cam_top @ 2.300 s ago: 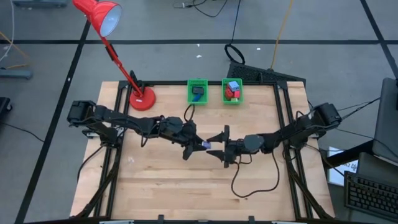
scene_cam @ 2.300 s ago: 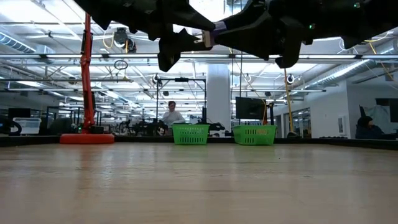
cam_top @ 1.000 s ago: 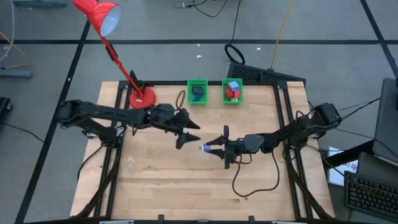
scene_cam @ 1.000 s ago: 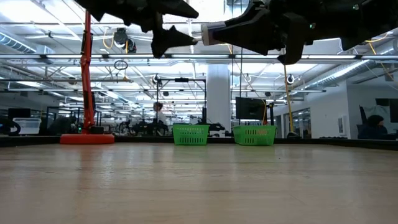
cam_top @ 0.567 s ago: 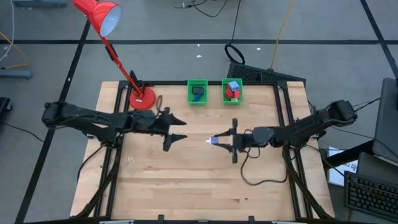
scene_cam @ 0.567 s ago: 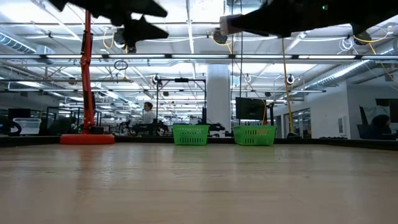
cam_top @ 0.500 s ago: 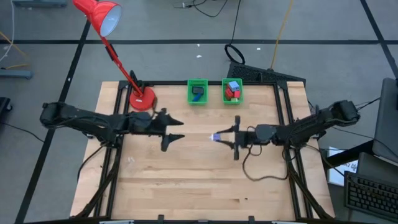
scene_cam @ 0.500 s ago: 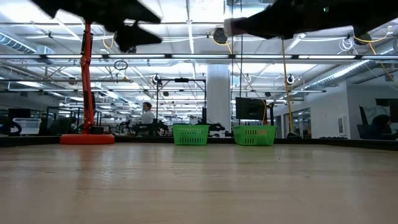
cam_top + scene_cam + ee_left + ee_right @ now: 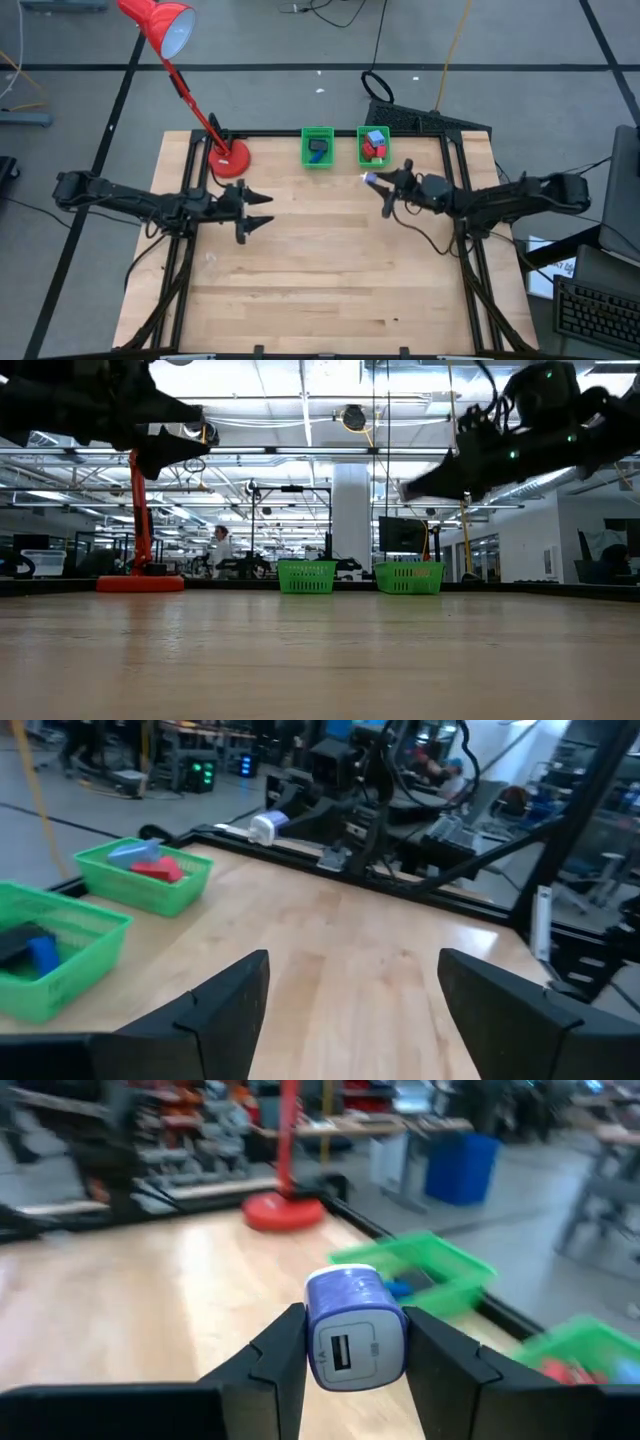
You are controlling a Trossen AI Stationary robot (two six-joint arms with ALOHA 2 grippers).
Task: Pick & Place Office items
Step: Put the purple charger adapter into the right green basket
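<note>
Visibly pale blue-white charger cube [image 9: 355, 1330] (USB port facing camera), right pincer [image 9: 352, 1348] clamping.

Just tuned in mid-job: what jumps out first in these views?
The right gripper hangs just short of the right green basket, shut on a pale blue USB charger block. The left gripper hovers open over the table's left half, empty. A red desk lamp towers at the far left corner.

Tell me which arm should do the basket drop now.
Right. The right gripper already holds the small blue-and-white charger and sits just beside the right green basket. The left gripper is open, empty, and farther away.
</note>
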